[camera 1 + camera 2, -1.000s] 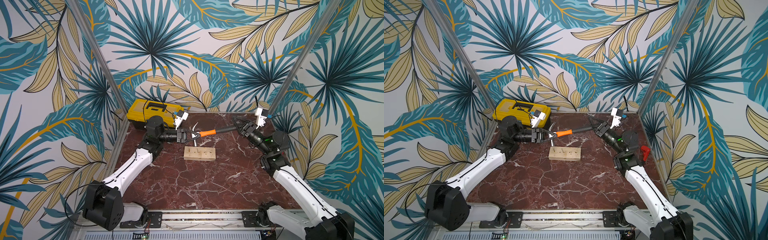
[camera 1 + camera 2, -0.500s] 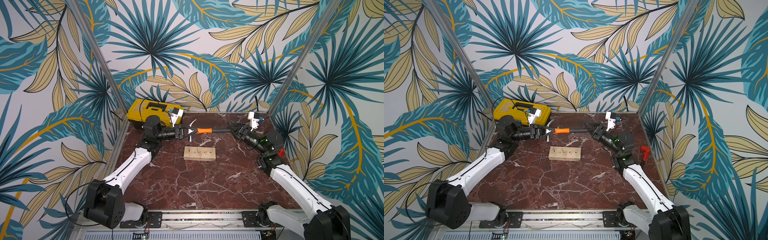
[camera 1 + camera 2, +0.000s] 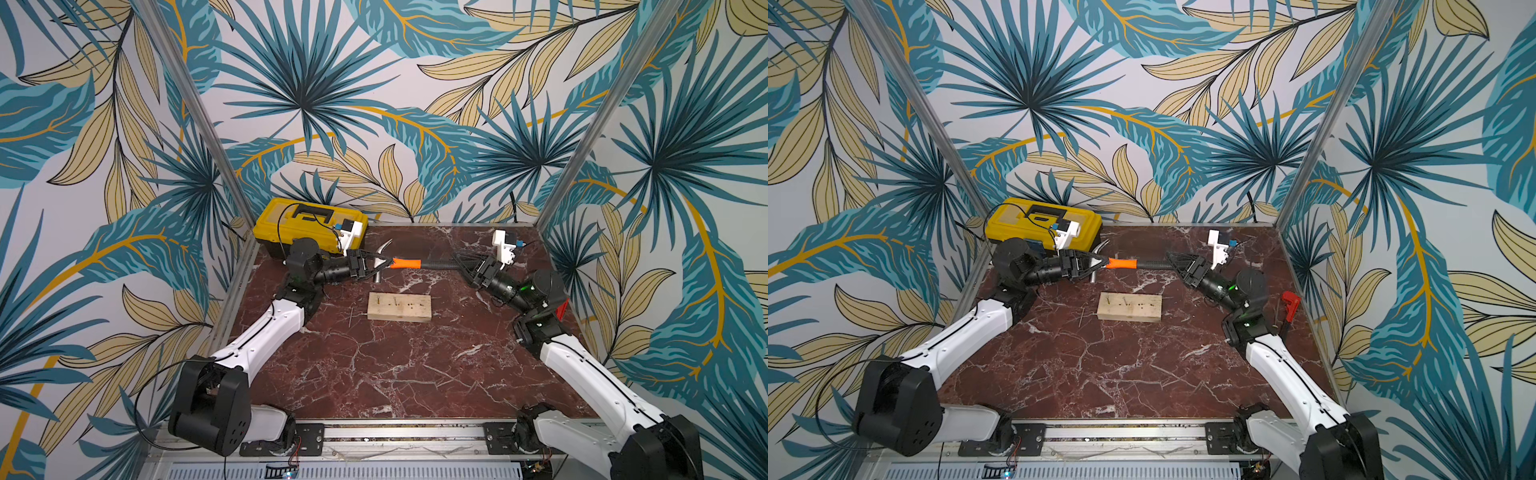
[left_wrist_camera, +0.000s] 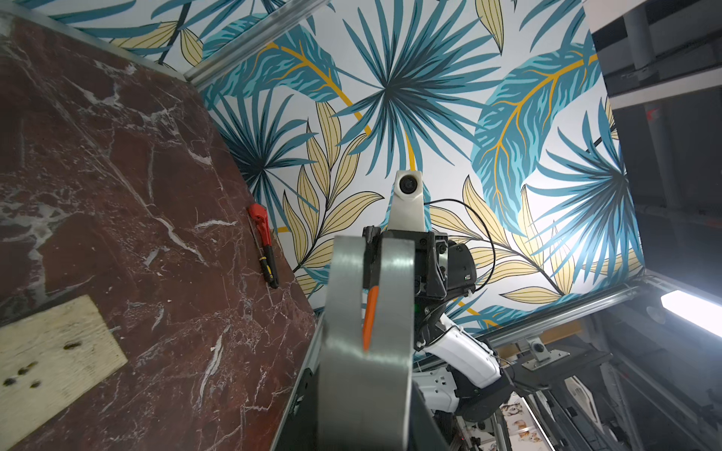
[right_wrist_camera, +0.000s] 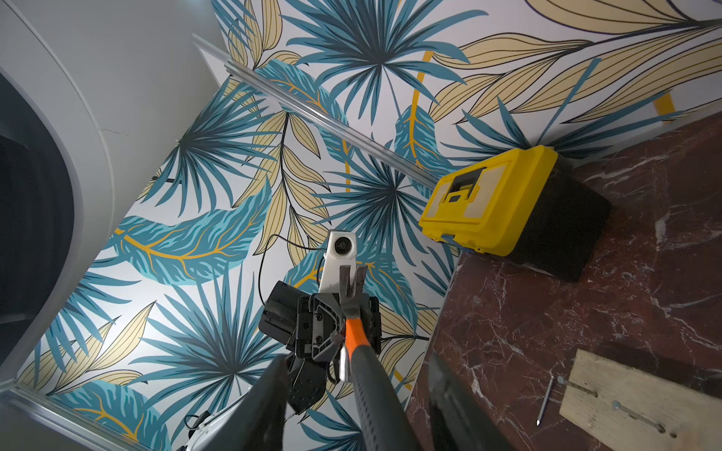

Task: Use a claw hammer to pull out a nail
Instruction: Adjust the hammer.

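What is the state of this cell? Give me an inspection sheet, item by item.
Surface: red-brown marble table, no spills seen.
Job's things: claw hammer held level above the table; wooden block, nails in it; loose nail beside the block.
Clutter: yellow toolbox in far-left corner; red-headed tool at right edge.
Grippers: left gripper shut on hammer's steel head; right gripper open around black shaft.
Cables: black cable loops over the toolbox.
Surroundings: leaf-print walls, metal corner posts.

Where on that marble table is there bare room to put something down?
The widest bare stretch is the front of the table, between the wooden block and the front rail. The back is crowded: toolbox in the corner, hammer held across by the left gripper. A loose nail lies beside the block; a red tool lies along the right edge.
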`<control>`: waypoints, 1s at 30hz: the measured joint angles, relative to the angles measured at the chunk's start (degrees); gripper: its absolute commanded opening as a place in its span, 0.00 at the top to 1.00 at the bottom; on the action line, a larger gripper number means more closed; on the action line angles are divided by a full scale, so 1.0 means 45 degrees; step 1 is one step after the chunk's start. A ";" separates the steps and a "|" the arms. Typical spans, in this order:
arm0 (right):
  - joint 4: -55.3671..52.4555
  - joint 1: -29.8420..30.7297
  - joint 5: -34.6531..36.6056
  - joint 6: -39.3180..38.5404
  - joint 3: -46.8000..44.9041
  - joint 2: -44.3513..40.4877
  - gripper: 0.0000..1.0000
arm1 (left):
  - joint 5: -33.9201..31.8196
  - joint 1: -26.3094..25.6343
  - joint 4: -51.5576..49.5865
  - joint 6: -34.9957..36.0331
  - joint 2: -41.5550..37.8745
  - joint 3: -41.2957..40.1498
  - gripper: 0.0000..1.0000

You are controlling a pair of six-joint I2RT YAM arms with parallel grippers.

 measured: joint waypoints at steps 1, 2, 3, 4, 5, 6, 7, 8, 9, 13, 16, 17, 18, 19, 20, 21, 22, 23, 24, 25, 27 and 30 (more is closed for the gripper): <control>-0.0010 0.0005 0.0126 0.0000 -0.0126 -0.0034 0.42 | -0.0126 0.0044 0.0112 -0.0112 0.0000 -0.0087 1.00; -0.0039 0.0005 0.0306 -0.0010 -0.0277 -0.0087 0.41 | -0.0277 0.0097 0.0219 -0.0228 0.0000 -0.0170 1.00; -0.0092 0.0005 0.0525 -0.0015 -0.0423 -0.0175 0.41 | -0.0403 0.0151 0.0257 -0.0335 0.0000 -0.0223 1.00; -0.0170 0.0010 0.0724 -0.0039 -0.0525 -0.0282 0.40 | -0.0515 0.0185 0.0311 -0.0437 0.0000 -0.0257 1.00; -0.0262 0.0010 0.0991 -0.0083 -0.0680 -0.0476 0.40 | -0.0627 0.0214 0.0364 -0.0554 0.0000 -0.0282 1.00; -0.0359 0.0015 0.1214 -0.0117 -0.0801 -0.0699 0.39 | -0.0724 0.0233 0.0432 -0.0661 0.0000 -0.0291 1.00; -0.0466 0.0010 0.1423 -0.0165 -0.0889 -0.0918 0.39 | -0.0821 0.0243 0.0505 -0.0753 0.0000 -0.0296 1.00; -0.0534 0.0010 0.1637 -0.0204 -0.0971 -0.1151 0.38 | -0.0923 0.0243 0.0583 -0.0835 -0.0005 -0.0311 1.00; -0.0573 0.0010 0.1787 -0.0204 -0.1020 -0.1311 0.38 | -0.1010 0.0243 0.0622 -0.0913 -0.0015 -0.0325 1.00; -0.0631 0.0010 0.2263 -0.0185 -0.1307 -0.1632 0.38 | -0.1360 0.0257 0.0831 -0.1190 -0.0068 -0.0495 1.00; -0.0661 0.0102 0.2482 -0.0102 -0.1569 -0.1617 0.38 | -0.1637 0.0316 0.0826 -0.1307 -0.0068 -0.0656 1.00; -0.0675 0.0189 0.2569 -0.0102 -0.1613 -0.1603 0.38 | -0.1710 0.0340 0.0826 -0.1331 -0.0068 -0.0709 1.00; -0.0695 0.0291 0.2696 -0.0102 -0.1627 -0.1593 0.37 | -0.1758 0.0350 0.0826 -0.1360 -0.0068 -0.0724 1.00; -0.0690 0.0427 0.2851 -0.0107 -0.1637 -0.1588 0.37 | -0.1826 0.0359 0.0821 -0.1409 -0.0068 -0.0733 1.00; -0.0680 0.0563 0.2997 -0.0112 -0.1642 -0.1574 0.37 | -0.1889 0.0374 0.0831 -0.1428 -0.0068 -0.0733 1.00; -0.0641 0.0695 0.3113 -0.0112 -0.1642 -0.1530 0.37 | -0.1948 0.0379 0.0840 -0.1452 -0.0078 -0.0733 1.00; -0.0583 0.0831 0.3211 -0.0112 -0.1642 -0.1443 0.36 | -0.1987 0.0384 0.0835 -0.1472 -0.0083 -0.0733 1.00; -0.0515 0.0967 0.3308 -0.0112 -0.1647 -0.1302 0.36 | -0.2025 0.0384 0.0835 -0.1501 -0.0087 -0.0733 1.00; -0.0437 0.1069 0.3410 -0.0107 -0.1651 -0.1166 0.36 | -0.2064 0.0384 0.0831 -0.1511 -0.0087 -0.0733 1.00; -0.0325 0.1180 0.3526 -0.0097 -0.1685 -0.1010 0.35 | -0.2113 0.0384 0.0831 -0.1520 -0.0087 -0.0733 1.00; -0.0126 0.1341 0.3808 -0.0053 -0.1783 -0.0782 0.35 | -0.2283 0.0384 0.0835 -0.1545 -0.0097 -0.0777 1.00; 0.0204 0.1554 0.4119 -0.0049 -0.1860 -0.0432 0.35 | -0.2540 0.0384 0.0840 -0.1608 -0.0160 -0.0991 1.00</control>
